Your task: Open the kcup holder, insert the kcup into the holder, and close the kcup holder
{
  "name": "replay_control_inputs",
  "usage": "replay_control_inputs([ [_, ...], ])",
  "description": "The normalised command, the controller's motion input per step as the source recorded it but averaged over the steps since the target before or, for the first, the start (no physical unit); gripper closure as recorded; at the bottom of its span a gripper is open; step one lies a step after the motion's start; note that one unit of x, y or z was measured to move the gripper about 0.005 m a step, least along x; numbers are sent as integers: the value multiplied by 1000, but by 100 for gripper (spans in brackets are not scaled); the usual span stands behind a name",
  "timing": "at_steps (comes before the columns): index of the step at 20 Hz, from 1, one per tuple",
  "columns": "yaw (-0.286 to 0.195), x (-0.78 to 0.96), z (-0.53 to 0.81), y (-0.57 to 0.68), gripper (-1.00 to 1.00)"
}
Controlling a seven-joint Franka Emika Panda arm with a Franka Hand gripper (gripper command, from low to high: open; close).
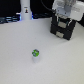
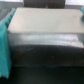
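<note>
Wrist view is basically all kcup holder (image 2: 42, 50): a blurry black box face with a pale, flat top panel (image 2: 42, 22) filling the 12 o'clock half. Teal gripper fingers (image 2: 5, 47) frame it at 9 and 3 o'clock (too soft to tell if they're touching it).

Exterior view overlooks the table (image 1: 20, 55); wrist view closely faces the kcup holder (image 2: 42, 47).
</note>
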Motion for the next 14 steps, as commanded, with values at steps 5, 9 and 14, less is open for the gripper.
replay_control_inputs([
  [5,-70,790,264,-195,100],
  [9,-64,834,243,-175,100],
  [14,-73,914,113,-175,100],
])
